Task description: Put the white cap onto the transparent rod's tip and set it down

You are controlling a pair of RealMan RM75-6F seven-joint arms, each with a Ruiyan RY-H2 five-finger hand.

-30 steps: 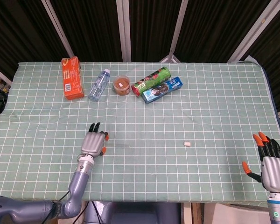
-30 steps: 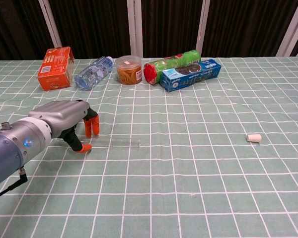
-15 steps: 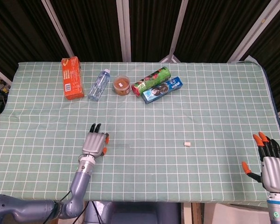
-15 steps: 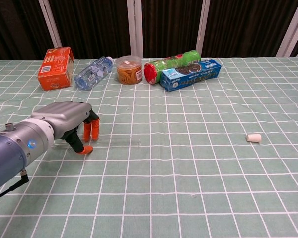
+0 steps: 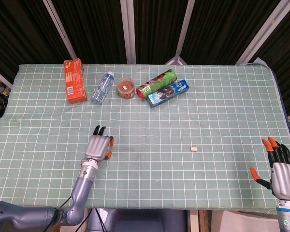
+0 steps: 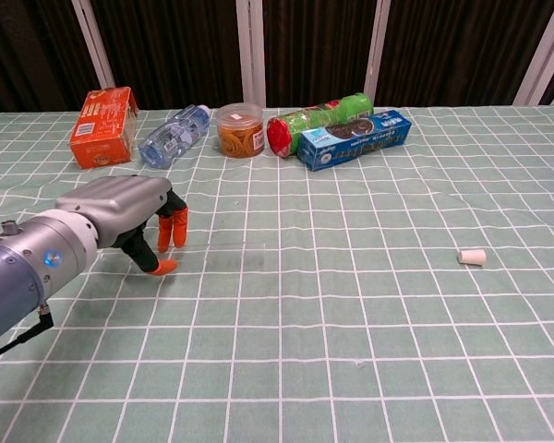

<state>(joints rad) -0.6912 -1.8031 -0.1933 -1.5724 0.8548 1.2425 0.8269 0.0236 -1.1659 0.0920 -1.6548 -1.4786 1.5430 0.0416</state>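
Along the far edge of the table (image 5: 232, 121), from your left, lie an orange carton (image 5: 73, 80), a water bottle (image 5: 102, 87) on its side, a small tub (image 5: 126, 88) with brown contents, a green can (image 5: 156, 83) on its side and a blue biscuit box (image 5: 168, 93) just in front of it.

Your left hand (image 5: 98, 146) sits low over the near-left part of the cloth, palm down, its orange fingertips (image 6: 173, 230) curled toward the cloth and the thumb tip at the surface. The transparent rod (image 5: 123, 149) shows in the head view only as a faint line just to the right of that hand; the chest view barely makes it out. Whether your fingers actually have hold of it, you cannot tell from these views.

The white cap (image 5: 194, 149) lies alone on the cloth right of centre, well apart from both hands.

Your right hand (image 5: 279, 168) is at the near-right corner, above the table, fingers spread and holding nothing.
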